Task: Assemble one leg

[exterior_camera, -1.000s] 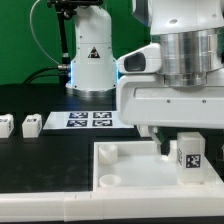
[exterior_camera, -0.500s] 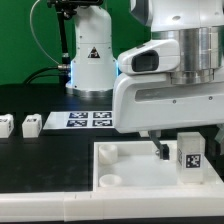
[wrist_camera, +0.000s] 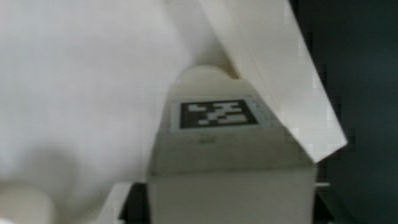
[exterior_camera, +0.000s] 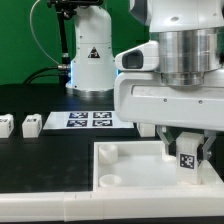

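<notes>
A leg [exterior_camera: 188, 160], a small white block with a black-and-white tag, stands on the right part of the large white panel [exterior_camera: 130, 165]. My gripper [exterior_camera: 186, 150] is over it with one finger on each side, and no gap shows beside the leg. In the wrist view the leg [wrist_camera: 222, 160] fills the space between the dark fingers [wrist_camera: 125, 205], tag facing the camera. The jaws look closed on the leg. Two more legs [exterior_camera: 31, 125] [exterior_camera: 5, 126] lie on the black table at the exterior view's left.
The marker board [exterior_camera: 88, 120] lies behind the panel. The arm's white base [exterior_camera: 90, 60] stands at the back with cables. Round sockets [exterior_camera: 108, 152] sit at the panel's left corners. The panel's raised edge runs close beside the leg.
My gripper has turned and shifted a little toward the exterior view's left. It was beside the leg. Now its fingers straddle the leg. The leg has turned slightly.
</notes>
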### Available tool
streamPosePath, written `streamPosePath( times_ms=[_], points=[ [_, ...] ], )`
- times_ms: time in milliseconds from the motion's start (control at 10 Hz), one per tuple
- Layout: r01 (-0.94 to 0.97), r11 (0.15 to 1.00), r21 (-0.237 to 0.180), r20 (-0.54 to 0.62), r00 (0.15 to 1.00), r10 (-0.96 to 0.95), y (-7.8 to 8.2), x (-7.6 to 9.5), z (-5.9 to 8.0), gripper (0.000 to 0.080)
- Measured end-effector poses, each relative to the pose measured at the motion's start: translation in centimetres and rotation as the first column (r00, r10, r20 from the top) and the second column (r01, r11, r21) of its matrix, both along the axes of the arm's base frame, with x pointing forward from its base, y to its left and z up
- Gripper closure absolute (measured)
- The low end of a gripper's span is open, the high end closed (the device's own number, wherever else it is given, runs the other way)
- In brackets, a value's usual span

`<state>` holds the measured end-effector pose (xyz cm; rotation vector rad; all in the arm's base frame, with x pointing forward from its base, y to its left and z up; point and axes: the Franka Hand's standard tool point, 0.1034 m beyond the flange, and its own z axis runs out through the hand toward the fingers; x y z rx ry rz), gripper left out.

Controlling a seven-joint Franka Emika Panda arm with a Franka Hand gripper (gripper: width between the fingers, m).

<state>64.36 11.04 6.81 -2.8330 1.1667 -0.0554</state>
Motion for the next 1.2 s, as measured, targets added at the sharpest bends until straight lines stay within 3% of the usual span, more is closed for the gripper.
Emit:
streamPosePath(
  times_ms=[100, 300, 600, 800, 1000, 1100, 1200],
  points=[
    [0.218, 0.976, 0.003, -0.027, 0.976, -0.218, -0.06, -0.04, -0.06, 0.051],
    [0.58, 0.814, 0.031, -0.1, 0.812, -0.575, -0.5, -0.17, -0.07, 0.051],
    [0.859, 0.512, 0.007, -0.157, 0.506, -0.848, -0.54, -0.38, -0.02, 0.0509],
    [0.922, 0.388, -0.003, -0.163, 0.382, -0.91, -0.47, -0.46, -0.01, 0.0509],
    [0.93, 0.368, -0.009, -0.155, 0.362, -0.919, -0.32, -0.56, 0.03, 0.0508],
    [0.923, 0.385, -0.001, -0.162, 0.38, -0.911, -0.17, -0.56, -0.01, 0.0438],
    [0.915, 0.404, 0.001, -0.162, 0.399, -0.903, -0.07, -0.6, -0.07, 0.0438]
  ],
)
